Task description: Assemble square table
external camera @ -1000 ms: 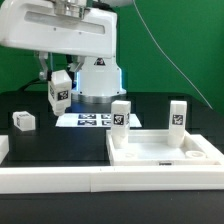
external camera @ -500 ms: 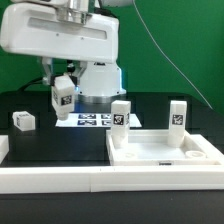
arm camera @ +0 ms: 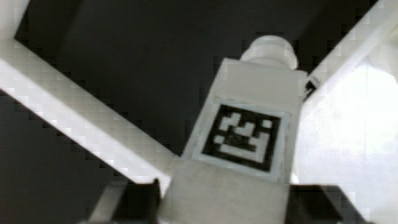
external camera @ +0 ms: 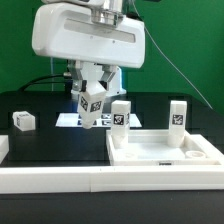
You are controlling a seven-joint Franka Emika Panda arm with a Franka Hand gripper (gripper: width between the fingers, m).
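Observation:
My gripper (external camera: 90, 92) is shut on a white leg block (external camera: 91, 104) with a black-and-white tag and carries it tilted above the black table. It hangs just to the exterior view's left of the square table's white slab (external camera: 150, 160). Two tagged legs (external camera: 120, 114) (external camera: 178, 115) stand upright at the slab's far corners. A third leg block (external camera: 24, 120) lies loose at the exterior view's left. In the wrist view the held leg (arm camera: 240, 130) fills the middle, with a dark finger (arm camera: 139, 200) on each side of it.
The marker board (external camera: 66, 120) lies flat behind the held leg, at the foot of the robot base. A long low white barrier rail (external camera: 55, 180) runs along the front edge. A green backdrop stands behind the arm.
The arm has swung toward the exterior view's right with the leg still in its grip, from over the marker board's left end to beside the slab. The leg now hangs lower and more tilted.

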